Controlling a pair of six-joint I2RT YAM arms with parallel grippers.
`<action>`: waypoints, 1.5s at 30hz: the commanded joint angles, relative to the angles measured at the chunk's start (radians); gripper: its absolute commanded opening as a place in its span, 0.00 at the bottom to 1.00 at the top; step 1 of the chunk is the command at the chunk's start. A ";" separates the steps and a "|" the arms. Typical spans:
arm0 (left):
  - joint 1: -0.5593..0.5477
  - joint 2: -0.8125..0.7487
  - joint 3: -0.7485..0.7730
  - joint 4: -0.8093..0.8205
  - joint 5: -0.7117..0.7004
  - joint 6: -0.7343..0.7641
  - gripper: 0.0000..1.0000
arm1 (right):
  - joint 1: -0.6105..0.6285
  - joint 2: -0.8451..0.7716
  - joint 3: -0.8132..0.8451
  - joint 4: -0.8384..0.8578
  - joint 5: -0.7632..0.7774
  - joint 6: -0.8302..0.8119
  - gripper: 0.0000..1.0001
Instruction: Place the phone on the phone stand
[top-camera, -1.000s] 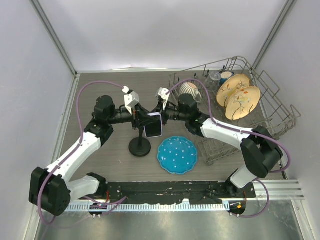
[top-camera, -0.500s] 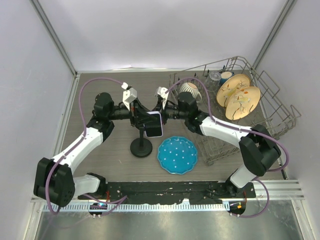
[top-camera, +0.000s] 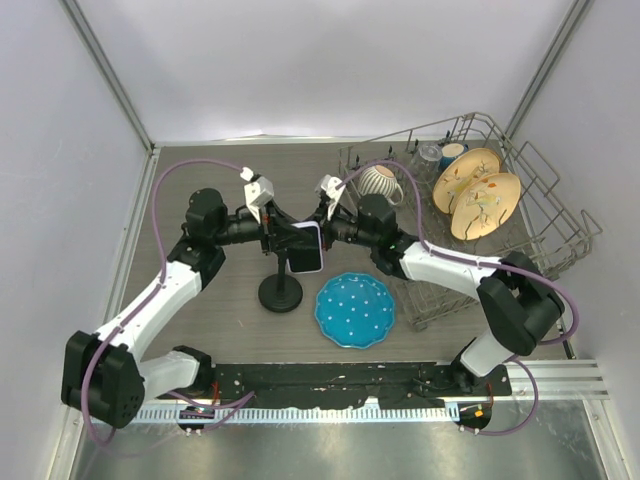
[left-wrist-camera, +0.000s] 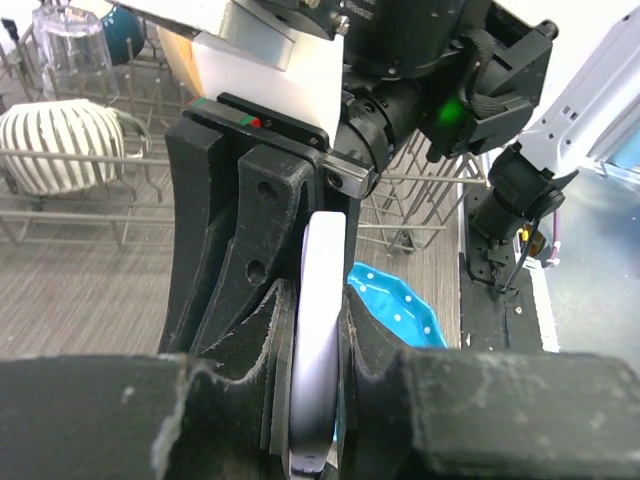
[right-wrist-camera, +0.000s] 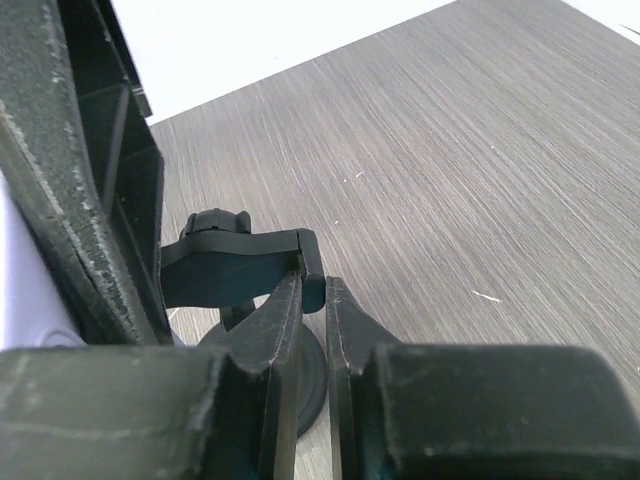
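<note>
Phone (top-camera: 306, 247) stands upright over the phone stand (top-camera: 281, 292) near the middle of the tabletop, just left of a blue plate (top-camera: 355, 309). The left gripper (top-camera: 282, 238) pinches it flat between its fingers (pale edge showing in the left wrist view). The right gripper (right-wrist-camera: 312, 298) is almost closed, nipping the stand's clamp (right-wrist-camera: 240, 262). Whether the phone sits in it, I cannot tell.

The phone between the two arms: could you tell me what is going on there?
The left gripper holds the phone clamped between its fingers, just above the phone stand. The right gripper pinches the stand's clamp, apparently steadying it. The phone does not look seated in the clamp yet.
</note>
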 joint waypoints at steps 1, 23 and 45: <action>0.039 -0.070 0.015 -0.056 -0.544 0.113 0.00 | 0.048 -0.078 -0.079 0.177 0.175 0.055 0.01; -0.188 -0.337 -0.026 -0.435 -1.328 0.080 0.00 | 0.231 -0.124 -0.160 0.355 0.887 0.043 0.01; -0.186 -0.351 -0.028 -0.532 -1.265 0.103 0.00 | 0.256 -0.136 -0.144 0.349 0.900 -0.038 0.01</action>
